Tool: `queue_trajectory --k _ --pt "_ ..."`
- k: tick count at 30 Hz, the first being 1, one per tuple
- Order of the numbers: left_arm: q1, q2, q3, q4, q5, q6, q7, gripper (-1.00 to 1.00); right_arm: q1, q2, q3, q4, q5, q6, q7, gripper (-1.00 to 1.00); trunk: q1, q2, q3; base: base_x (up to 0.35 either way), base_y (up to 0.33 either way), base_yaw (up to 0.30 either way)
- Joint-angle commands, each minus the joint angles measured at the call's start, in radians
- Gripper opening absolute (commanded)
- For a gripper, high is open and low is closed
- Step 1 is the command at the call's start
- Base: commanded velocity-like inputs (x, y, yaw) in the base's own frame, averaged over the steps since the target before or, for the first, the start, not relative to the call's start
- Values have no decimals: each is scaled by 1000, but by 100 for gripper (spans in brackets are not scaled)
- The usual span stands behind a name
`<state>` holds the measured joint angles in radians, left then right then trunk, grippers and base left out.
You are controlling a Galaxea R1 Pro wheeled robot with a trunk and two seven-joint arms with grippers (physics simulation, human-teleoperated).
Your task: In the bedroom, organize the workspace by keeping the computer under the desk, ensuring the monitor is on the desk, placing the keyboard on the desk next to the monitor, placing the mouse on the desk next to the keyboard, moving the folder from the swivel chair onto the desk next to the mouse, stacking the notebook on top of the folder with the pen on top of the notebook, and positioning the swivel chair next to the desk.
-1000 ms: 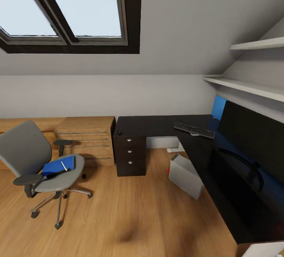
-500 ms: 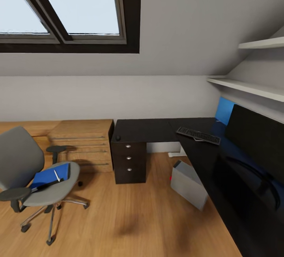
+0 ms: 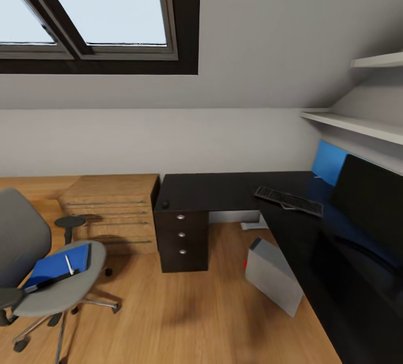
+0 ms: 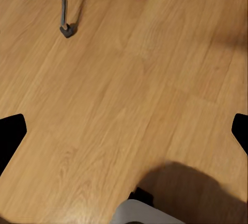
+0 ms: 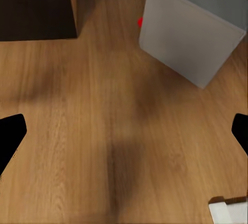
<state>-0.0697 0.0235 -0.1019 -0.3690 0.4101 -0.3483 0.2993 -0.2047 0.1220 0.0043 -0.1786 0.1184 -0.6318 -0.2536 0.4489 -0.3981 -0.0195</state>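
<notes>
Sitting at the far left, the swivel chair (image 3: 39,274) carries a blue folder (image 3: 56,266) on its seat, with the white pen (image 3: 69,264) lying on top. Beside it stands a low wood cabinet (image 3: 109,213), then the desk (image 3: 224,185) with its three-drawer unit. The keyboard (image 3: 288,200) lies on the black top, near the monitor (image 3: 372,202) at the right edge. The computer (image 3: 274,274) stands tilted on the floor by the desk. Both wrist views look down on bare floor; the left gripper (image 4: 124,133) and right gripper (image 5: 124,136) have fingers spread wide, holding nothing.
</notes>
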Motion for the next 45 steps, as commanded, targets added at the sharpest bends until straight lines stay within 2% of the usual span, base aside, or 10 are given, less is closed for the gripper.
queue_trajectory --k 1,7,33,45 --pt "-1 1 -9 0 6 -3 7 100 -1 0 0 1 10 0 -10 100 1 -2 -2 324 0 108" --pt "-1 1 -9 -1 6 -3 7 100 -1 1 0 1 10 0 -10 100 1 -2 -2 324 0 134" --pt "-1 1 -9 1 5 -7 8 100 -1 -3 0 1 12 0 -10 100 1 -2 -2 324 1 2" --pt "-1 0 -9 1 4 -8 8 100 -1 -2 0 1 11 0 -10 100 1 -2 -2 324 115 0"
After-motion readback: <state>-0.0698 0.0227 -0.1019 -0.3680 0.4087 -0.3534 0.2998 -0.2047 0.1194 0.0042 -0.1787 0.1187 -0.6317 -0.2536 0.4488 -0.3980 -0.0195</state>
